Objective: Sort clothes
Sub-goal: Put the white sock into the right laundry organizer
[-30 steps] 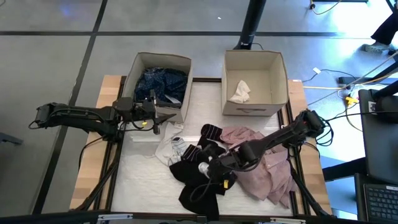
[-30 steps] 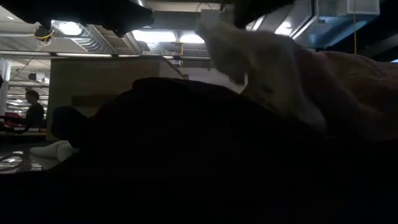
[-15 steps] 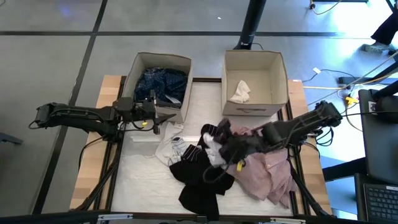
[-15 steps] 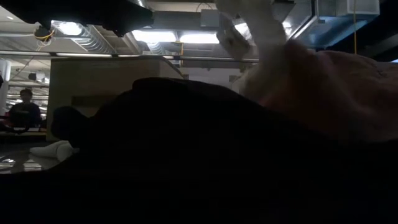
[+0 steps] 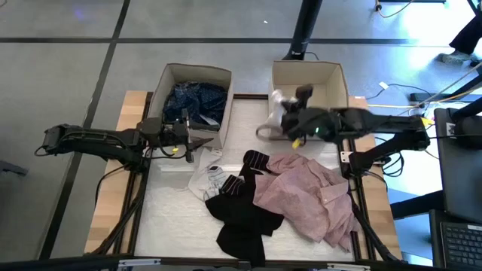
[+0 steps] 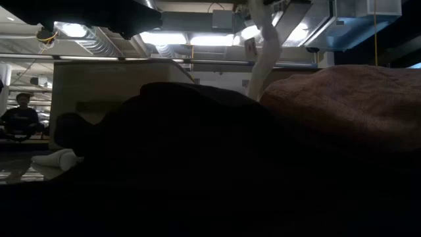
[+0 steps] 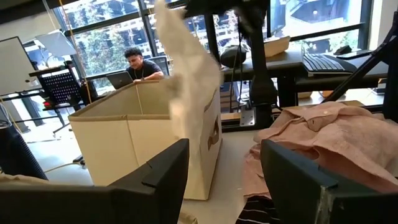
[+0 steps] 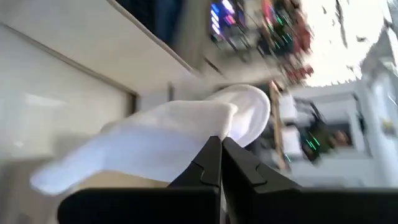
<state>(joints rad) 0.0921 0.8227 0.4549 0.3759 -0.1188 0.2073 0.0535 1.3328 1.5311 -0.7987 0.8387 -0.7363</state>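
My right gripper (image 5: 286, 119) is shut on a small white piece (image 5: 269, 113) in the air at the near left corner of the right beige box (image 5: 335, 79). The piece also shows in the left wrist view (image 7: 186, 81) and the low view (image 6: 266, 59). A pale pink shirt (image 5: 312, 196), a black garment (image 5: 241, 218) and a striped piece (image 5: 254, 160) lie in a heap on the table. A navy dotted garment (image 5: 194, 102) lies in the left box (image 5: 169, 75). My left gripper (image 5: 190, 144) is open and empty in front of the left box. My right gripper pinches the white piece between its two shut fingers at a bunched upper part (image 8: 217, 127). The fingers come about level from the table's right. The cloth hangs slack below the fingers (image 7: 189, 118), lifted clear of the table and the heap.
A pale garment (image 5: 205, 177) lies at the heap's left side, near my left gripper. The two boxes stand side by side at the far edge. Bare table lies between the boxes and the heap. A person sits in the room beyond (image 7: 140, 62).
My right gripper has risen from the heap and gone toward the table's far edge, up to the right box's front. The white piece has come out from between the black and pink garments, lifted clear and hanging. The pink shirt has settled flatter.
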